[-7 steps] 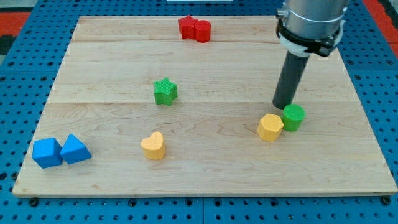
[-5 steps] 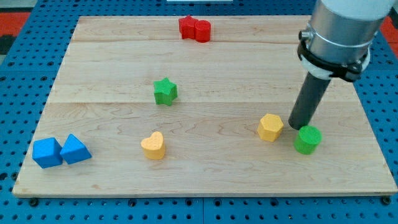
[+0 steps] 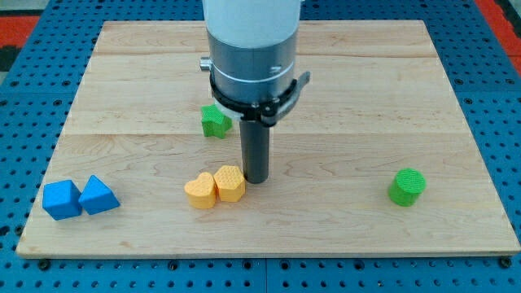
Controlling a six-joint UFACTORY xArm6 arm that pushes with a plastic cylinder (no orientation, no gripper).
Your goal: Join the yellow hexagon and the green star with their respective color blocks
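The yellow hexagon (image 3: 230,183) lies at the board's lower middle, touching the yellow heart (image 3: 199,191) on its left. My tip (image 3: 256,181) stands right beside the hexagon's right side. The green star (image 3: 215,121) lies above them, partly hidden behind the arm's body. The green cylinder (image 3: 406,186) stands alone at the view's lower right, far from the star.
A blue cube (image 3: 61,199) and a blue triangular block (image 3: 98,195) sit together at the lower left of the wooden board (image 3: 146,73). The arm's grey body (image 3: 252,57) covers the board's top middle. Blue pegboard surrounds the board.
My tip moved from the right to the lower middle. The yellow hexagon slid left until it touched the yellow heart. The green cylinder stays at the lower right. The red blocks are now hidden.
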